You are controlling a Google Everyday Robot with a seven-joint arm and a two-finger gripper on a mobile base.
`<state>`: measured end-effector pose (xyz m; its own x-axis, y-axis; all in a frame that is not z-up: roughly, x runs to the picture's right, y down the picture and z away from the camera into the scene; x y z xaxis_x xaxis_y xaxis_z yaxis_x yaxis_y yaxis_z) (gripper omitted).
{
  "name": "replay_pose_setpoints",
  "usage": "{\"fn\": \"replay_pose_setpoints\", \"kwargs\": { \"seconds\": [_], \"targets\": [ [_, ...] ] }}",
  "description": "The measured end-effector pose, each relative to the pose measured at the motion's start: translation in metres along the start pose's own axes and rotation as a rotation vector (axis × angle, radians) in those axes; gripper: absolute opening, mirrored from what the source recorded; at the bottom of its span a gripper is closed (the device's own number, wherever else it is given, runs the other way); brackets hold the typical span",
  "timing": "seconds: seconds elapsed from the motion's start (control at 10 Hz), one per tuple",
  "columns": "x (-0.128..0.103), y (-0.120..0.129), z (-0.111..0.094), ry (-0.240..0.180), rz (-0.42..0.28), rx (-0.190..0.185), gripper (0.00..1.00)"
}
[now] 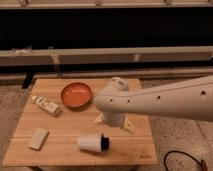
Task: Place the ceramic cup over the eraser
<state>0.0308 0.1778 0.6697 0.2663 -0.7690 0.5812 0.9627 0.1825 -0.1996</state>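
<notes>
fingers [114,123] above tipped ceramic cup [93,142]

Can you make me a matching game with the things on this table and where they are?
Things:
1. ceramic cup
2. orange bowl
3. eraser
4. gripper

Places:
A. flat near the table's front-left corner
B. lying on its side near the front edge, dark opening facing right
C. upright toward the back of the table, left of the arm
D. over the table's middle, just behind the cup

Pairs: 1-B, 2-C, 3-A, 4-D

The wooden table also holds a small tube-like package on the left, not used in the game.
</notes>
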Motion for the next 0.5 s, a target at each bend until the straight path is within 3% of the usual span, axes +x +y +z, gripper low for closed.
{"fn": "replay_pose_setpoints", "kwargs": {
  "seconds": [0.5],
  "targets": [
    [0.0045,-0.0045,0.0002,0.011,-0.015,-0.005,0.98]
  ]
}}
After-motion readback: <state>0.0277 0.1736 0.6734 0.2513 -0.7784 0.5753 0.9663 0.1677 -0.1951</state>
